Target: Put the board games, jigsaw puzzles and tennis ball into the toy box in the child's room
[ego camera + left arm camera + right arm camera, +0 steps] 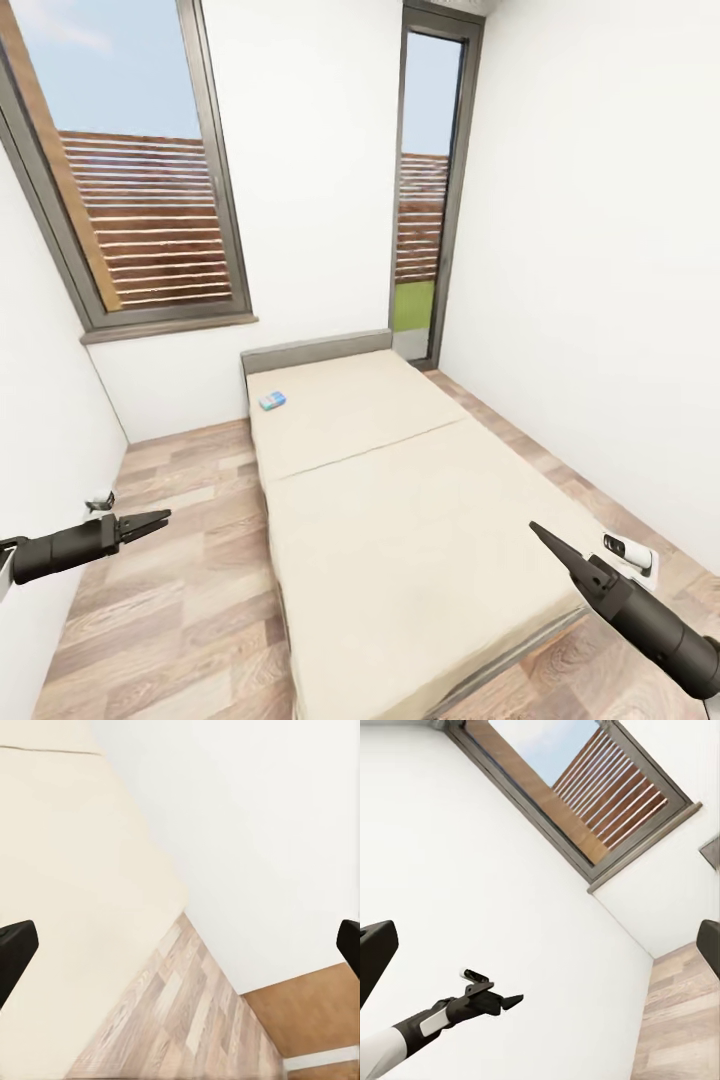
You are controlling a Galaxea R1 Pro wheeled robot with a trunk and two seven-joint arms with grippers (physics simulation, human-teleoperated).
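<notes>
Nearest, two dark arms are seen at the lower corners of the head view. The left tool (pixel 158 520) is held over the wood floor (pixel 180 560) beside the bed, its fingers drawn close together at the tips in the head view, though in the left wrist view its pads (pixel 15 952) stand far apart at the picture's edges; the state cannot be told for certain. The right tool (pixel 540 535) is held over the near corner of the mattress, its fingers seen as one narrow point; whether a gap remains cannot be told. Nothing is carried by either.

Middle ground: the bed (pixel 400 520), low and wide, with a beige mattress in two sections and a grey frame, is set lengthwise on plank flooring. A small white camera (pixel 628 550) is seen on the right arm, just beside the bed's right edge.

Farther: one small flat blue board game (pixel 273 401) lies on the far mattress section, near the grey headboard (pixel 315 350).

Farthest: white walls (pixel 320 180) are recorded, with a large grey-framed window (pixel 130 200) at left and a narrow tall window (pixel 430 190) at right, wooden slats and sky behind both.
</notes>
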